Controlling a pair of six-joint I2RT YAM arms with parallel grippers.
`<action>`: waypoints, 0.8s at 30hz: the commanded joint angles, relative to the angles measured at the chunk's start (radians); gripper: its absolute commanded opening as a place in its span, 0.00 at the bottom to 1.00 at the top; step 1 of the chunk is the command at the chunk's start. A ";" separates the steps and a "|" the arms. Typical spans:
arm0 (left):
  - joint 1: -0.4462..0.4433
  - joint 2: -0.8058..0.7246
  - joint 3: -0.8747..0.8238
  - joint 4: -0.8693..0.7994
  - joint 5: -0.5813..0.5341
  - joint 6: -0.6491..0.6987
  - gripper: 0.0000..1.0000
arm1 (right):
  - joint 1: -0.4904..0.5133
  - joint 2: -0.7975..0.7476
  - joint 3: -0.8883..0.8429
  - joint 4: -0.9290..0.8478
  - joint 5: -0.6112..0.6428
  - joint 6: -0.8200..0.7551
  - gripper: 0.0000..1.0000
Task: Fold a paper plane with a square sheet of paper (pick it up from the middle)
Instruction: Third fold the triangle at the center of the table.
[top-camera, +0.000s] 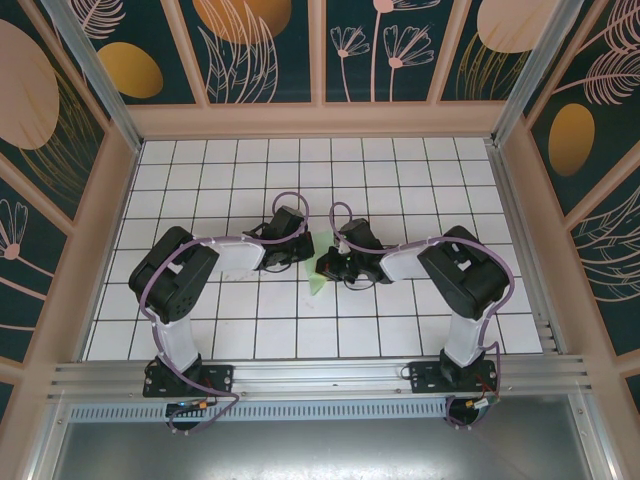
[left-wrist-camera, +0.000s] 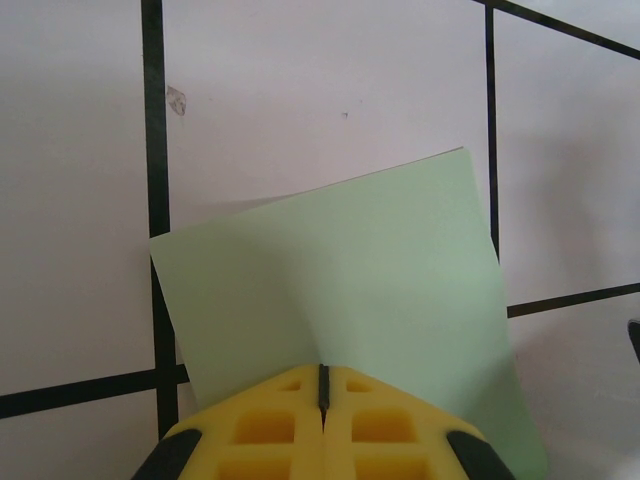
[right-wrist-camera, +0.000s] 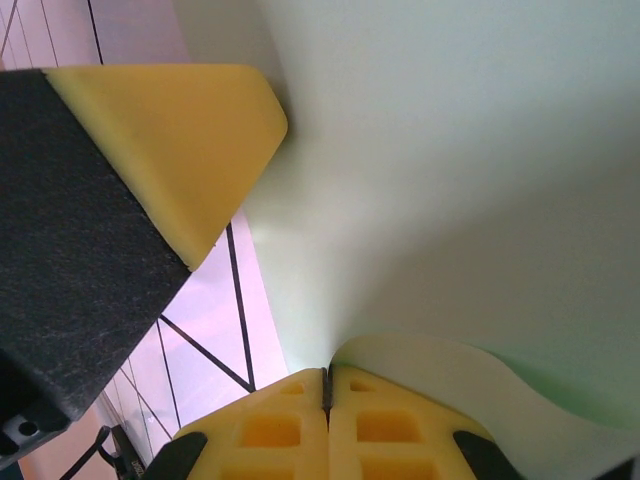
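Observation:
The square sheet of paper (left-wrist-camera: 340, 270) is pale mint green and is pinched from two sides near the table's middle. My left gripper (left-wrist-camera: 323, 370) is shut on one edge, and the sheet fans out ahead of its yellow fingers above the white tiles. Opposite it, my right gripper (right-wrist-camera: 327, 375) is shut on the paper (right-wrist-camera: 450, 180), which curls up over its right finger. The left gripper's yellow finger (right-wrist-camera: 170, 140) shows close by at the upper left. From above, the left gripper (top-camera: 300, 250) and right gripper (top-camera: 335, 262) nearly meet, with a sliver of paper (top-camera: 318, 283) below them.
The white tiled table (top-camera: 400, 180) with black grid lines is boxed in by patterned walls (top-camera: 260, 50). An aluminium rail (top-camera: 320, 375) runs along the near edge, where both arm bases are bolted.

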 joint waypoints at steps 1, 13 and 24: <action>-0.006 -0.013 0.006 -0.095 -0.009 0.002 0.02 | 0.008 0.035 0.008 -0.042 0.017 -0.016 0.01; 0.048 -0.198 -0.033 -0.169 -0.179 -0.102 0.29 | 0.008 0.042 0.011 -0.041 0.001 -0.022 0.33; 0.065 -0.303 -0.139 -0.080 -0.087 -0.112 0.33 | 0.007 0.036 0.003 -0.050 0.018 -0.022 0.34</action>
